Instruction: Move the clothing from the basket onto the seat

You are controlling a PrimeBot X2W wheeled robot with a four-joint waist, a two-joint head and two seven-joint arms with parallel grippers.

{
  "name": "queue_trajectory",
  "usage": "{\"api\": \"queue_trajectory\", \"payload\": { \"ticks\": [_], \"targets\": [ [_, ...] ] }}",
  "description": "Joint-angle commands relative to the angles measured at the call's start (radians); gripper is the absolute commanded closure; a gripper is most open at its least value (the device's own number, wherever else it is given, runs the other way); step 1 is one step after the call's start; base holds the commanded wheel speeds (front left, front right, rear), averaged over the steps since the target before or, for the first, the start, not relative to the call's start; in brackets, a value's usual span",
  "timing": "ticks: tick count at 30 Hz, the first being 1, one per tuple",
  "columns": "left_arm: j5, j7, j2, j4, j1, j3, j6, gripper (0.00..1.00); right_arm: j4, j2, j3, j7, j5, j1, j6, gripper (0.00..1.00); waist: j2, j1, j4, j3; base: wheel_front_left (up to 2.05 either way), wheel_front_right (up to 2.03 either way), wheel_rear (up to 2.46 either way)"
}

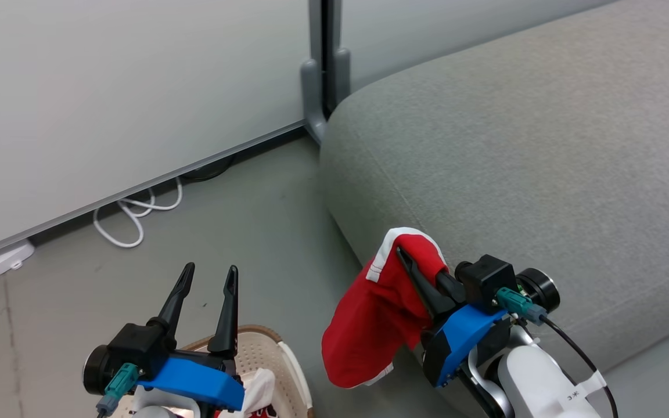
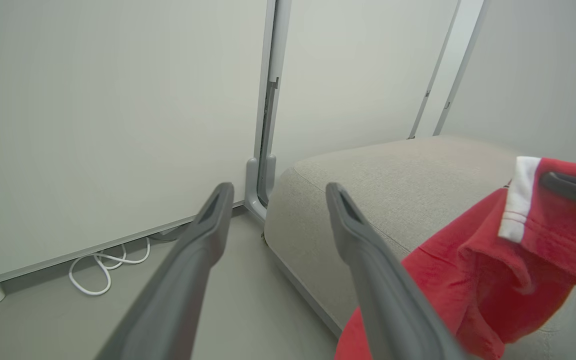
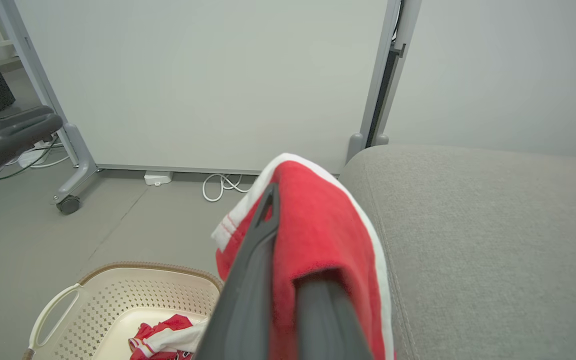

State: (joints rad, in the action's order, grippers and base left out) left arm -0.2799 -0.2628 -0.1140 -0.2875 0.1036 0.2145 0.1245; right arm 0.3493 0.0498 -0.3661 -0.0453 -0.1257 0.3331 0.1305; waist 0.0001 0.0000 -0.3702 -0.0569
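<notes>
Two red garments are seen. The plain red garment (image 1: 381, 313), edged in thin white, is pinched in the closed right gripper (image 1: 404, 258) and hangs at the front edge of the grey seat (image 1: 514, 145). The red-and-white garment (image 3: 165, 336) lies crumpled in the cream perforated basket (image 3: 118, 300), at eight o'clock from the held garment. The left gripper (image 1: 209, 270) is spread wide and empty.

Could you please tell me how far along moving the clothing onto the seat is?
Done: nothing yet; the visible seat holds no clothing. In hand: the right gripper is shut on the plain red garment, which hangs beside the seat's front edge. Remaining: laying it down, then fetching the red-and-white garment lying in the basket, above which the open left gripper hovers empty.
</notes>
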Motion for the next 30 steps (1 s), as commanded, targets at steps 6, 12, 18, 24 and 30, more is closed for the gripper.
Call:
{"api": "queue_trajectory", "payload": {
  "ticks": [6, 12, 18, 24, 30],
  "targets": [
    [0.008, -0.003, 0.003, -0.004, 0.005, 0.001, 0.008, 0.0, -0.028, 0.001, 0.018, 0.005, 0.0, -0.036, 0.0, 1.0, -0.0001, 0.0, -0.083, 0.002, 0.0, 0.0, 0.0],
    [0.009, -0.003, 0.004, -0.006, 0.001, 0.003, 0.008, 0.0, -0.044, 0.001, 0.027, 0.014, 0.004, -0.043, 0.0, 1.0, -0.0001, 0.0, -0.12, 0.003, 0.0, 0.0, 0.0],
    [0.005, -0.003, -0.004, -0.009, 0.004, 0.016, 0.006, 0.0, -0.049, 0.001, 0.043, 0.009, 0.0, -0.051, 0.0, 1.0, -0.0001, 0.0, -0.133, -0.005, 0.0, 0.0, 0.0],
    [0.002, -0.003, -0.019, -0.003, 0.017, 0.031, 0.006, 0.0, -0.053, 0.001, 0.049, 0.007, 0.023, -0.038, 0.0, 1.0, -0.0001, 0.0, -0.126, -0.023, 0.0, 0.0, 0.0],
    [-0.003, -0.003, -0.032, 0.008, 0.031, 0.041, 0.007, 0.0, -0.059, 0.001, 0.073, -0.001, 0.035, -0.006, 0.0, 1.0, -0.0001, 0.0, -0.106, -0.057, 0.0, 0.0, 0.0]
  ]
}}
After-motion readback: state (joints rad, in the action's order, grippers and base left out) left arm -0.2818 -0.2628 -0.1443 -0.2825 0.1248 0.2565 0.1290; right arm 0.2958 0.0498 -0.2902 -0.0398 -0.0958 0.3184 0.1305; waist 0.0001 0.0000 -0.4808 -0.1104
